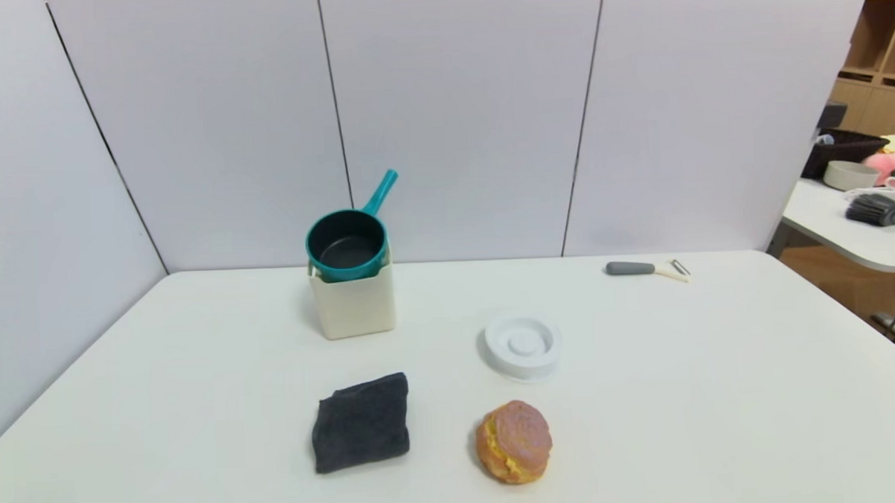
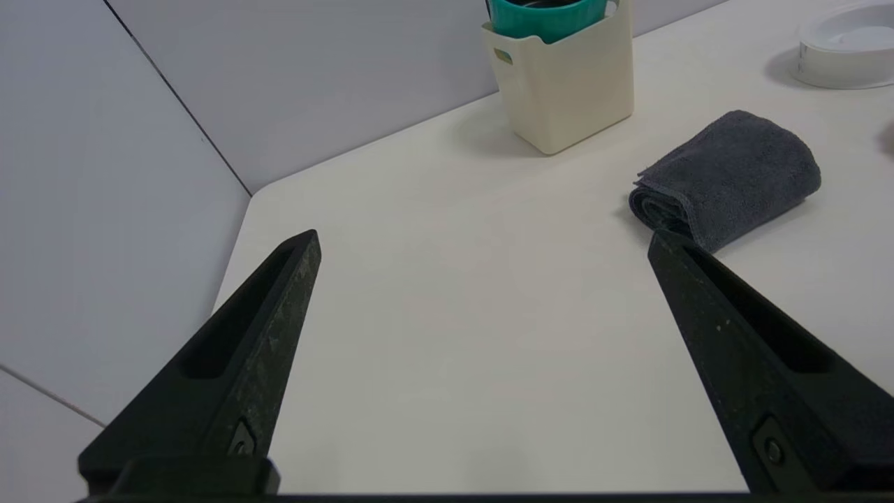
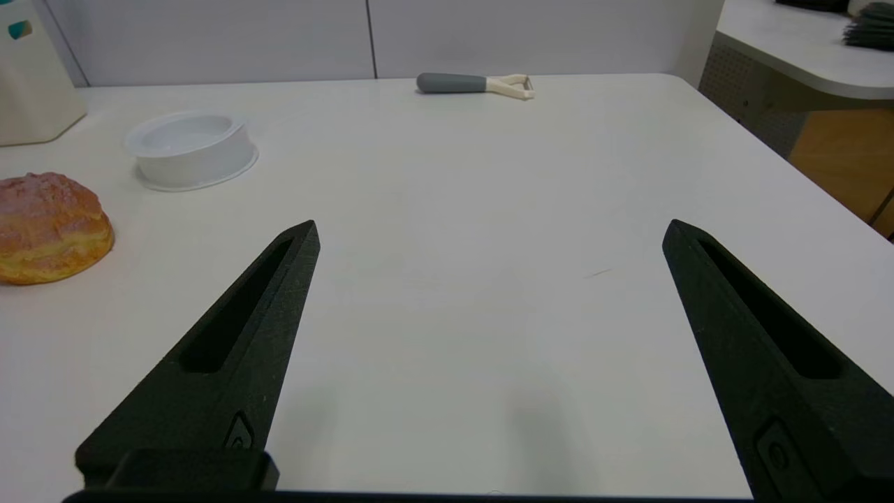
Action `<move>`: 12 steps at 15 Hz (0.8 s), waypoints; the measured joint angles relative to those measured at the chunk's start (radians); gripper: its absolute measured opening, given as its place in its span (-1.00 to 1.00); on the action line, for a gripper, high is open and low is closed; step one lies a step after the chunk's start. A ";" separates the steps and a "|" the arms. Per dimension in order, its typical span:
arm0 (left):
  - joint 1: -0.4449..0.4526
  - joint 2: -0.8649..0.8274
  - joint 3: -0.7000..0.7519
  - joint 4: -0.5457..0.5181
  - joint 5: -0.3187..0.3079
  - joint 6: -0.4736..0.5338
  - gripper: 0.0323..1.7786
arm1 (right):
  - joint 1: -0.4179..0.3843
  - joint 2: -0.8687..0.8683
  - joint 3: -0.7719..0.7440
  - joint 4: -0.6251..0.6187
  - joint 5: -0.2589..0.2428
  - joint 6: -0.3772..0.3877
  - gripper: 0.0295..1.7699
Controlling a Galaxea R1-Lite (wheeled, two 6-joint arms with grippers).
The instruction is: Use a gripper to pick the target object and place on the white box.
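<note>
Your teal saucepan (image 1: 346, 247) sits in the top of the cream-white box (image 1: 354, 303), tilted, handle pointing up toward the back wall. Your left claw (image 2: 482, 241) hangs well above the table (image 1: 683, 392), fingers spread wide and holding nothing; the box stands well ahead of it, and the folded dark grey cloth (image 2: 730, 178) lies just beyond one fingertip. Your right claw (image 3: 489, 230) is also wide open and empty above bare table, with the pink-and-yellow bun (image 3: 49, 227) off to its side, the round white lid (image 3: 190, 148) farther on, and the grey-handled peeler (image 3: 471, 84) well ahead.
</note>
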 joint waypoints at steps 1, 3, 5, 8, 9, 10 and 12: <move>0.000 -0.040 0.031 0.000 0.001 -0.009 0.90 | 0.000 0.000 0.000 0.000 0.000 0.000 0.92; 0.000 -0.119 0.094 0.001 0.008 -0.033 0.90 | 0.000 0.000 0.000 0.000 0.000 0.000 0.92; 0.001 -0.195 0.153 -0.002 0.032 -0.073 0.90 | 0.000 0.000 0.000 0.000 0.000 0.000 0.92; 0.001 -0.252 0.207 -0.001 0.106 -0.173 0.90 | 0.000 0.000 0.000 0.000 0.000 0.000 0.92; 0.001 -0.261 0.213 0.039 0.115 -0.192 0.90 | 0.000 0.000 0.000 0.000 0.000 0.000 0.92; 0.001 -0.266 0.215 0.063 0.123 -0.204 0.90 | 0.000 0.000 0.000 0.000 0.000 0.000 0.92; 0.002 -0.271 0.216 0.063 0.127 -0.212 0.90 | 0.000 0.000 0.000 0.000 0.000 0.000 0.92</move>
